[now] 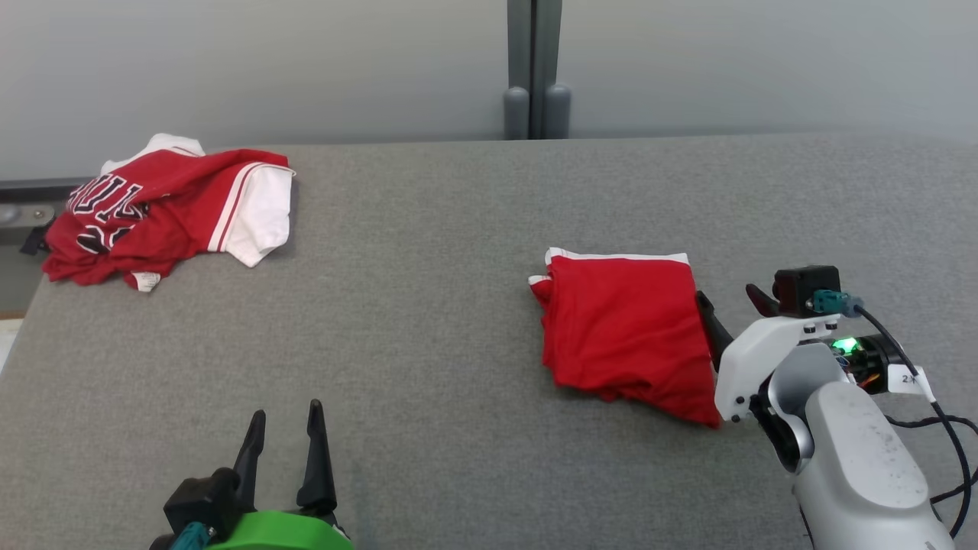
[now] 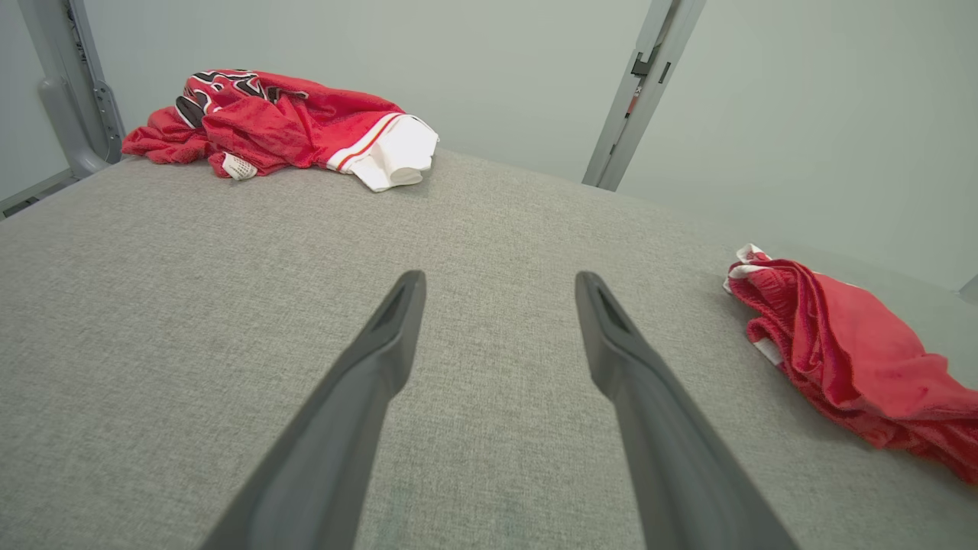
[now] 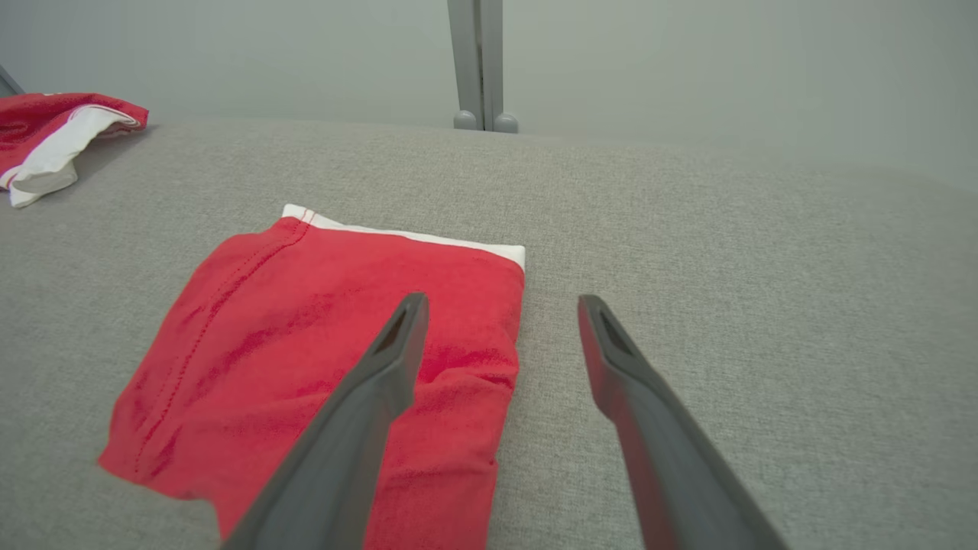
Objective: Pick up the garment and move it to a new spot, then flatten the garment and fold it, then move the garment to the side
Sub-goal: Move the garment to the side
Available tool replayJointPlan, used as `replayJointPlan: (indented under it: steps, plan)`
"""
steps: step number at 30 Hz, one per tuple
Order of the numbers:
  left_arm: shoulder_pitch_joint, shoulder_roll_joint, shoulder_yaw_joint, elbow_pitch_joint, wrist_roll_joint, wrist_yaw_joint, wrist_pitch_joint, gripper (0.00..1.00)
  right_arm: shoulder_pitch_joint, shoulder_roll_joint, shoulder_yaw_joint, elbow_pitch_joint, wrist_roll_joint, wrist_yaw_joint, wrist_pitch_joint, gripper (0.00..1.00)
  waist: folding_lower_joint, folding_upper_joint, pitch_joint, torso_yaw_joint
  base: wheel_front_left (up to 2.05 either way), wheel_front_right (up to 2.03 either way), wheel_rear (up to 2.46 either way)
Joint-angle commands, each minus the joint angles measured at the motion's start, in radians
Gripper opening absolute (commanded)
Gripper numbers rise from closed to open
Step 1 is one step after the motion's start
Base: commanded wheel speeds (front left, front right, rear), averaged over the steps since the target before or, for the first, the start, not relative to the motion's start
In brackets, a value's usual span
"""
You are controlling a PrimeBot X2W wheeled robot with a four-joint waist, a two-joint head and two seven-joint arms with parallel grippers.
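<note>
The garment (image 1: 623, 332) is red with a white band along its far edge and lies folded into a rough rectangle on the right half of the grey table (image 1: 420, 305). My right gripper (image 1: 730, 302) stands open at the garment's right edge, low over the cloth. In the right wrist view its left finger (image 3: 367, 405) hangs over the garment (image 3: 328, 344) and the right gripper (image 3: 502, 302) holds nothing. My left gripper (image 1: 286, 412) is open and empty near the front edge, well left of the garment (image 2: 848, 351). The left gripper (image 2: 498, 281) points across bare table.
A crumpled pile of red and white jerseys (image 1: 164, 210) with dark lettering sits at the table's far left corner, also seen as the pile (image 2: 290, 118) and the pile (image 3: 46, 130). A grey post (image 1: 535, 69) stands behind the table's back edge against a pale wall.
</note>
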Motion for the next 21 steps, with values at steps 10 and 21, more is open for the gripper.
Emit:
replayJointPlan:
  steps: [10, 21]
  plan:
    - [-0.038, 0.002, -0.002, -0.010, -0.001, 0.001, -0.001, 1.00, -0.066, -0.074, 0.002, 0.105, 0.068, -0.001, 0.171, 1.00, 0.0000, -0.0001, 0.090, 0.101, 0.00, 0.00, 0.00]
    - [-0.054, 0.002, -0.009, -0.010, 0.013, -0.010, -0.001, 1.00, -0.093, -0.102, 0.082, 0.190, 0.166, -0.001, 0.262, 0.46, 0.0000, -0.0001, 0.119, 0.113, 0.00, 0.00, 0.00]
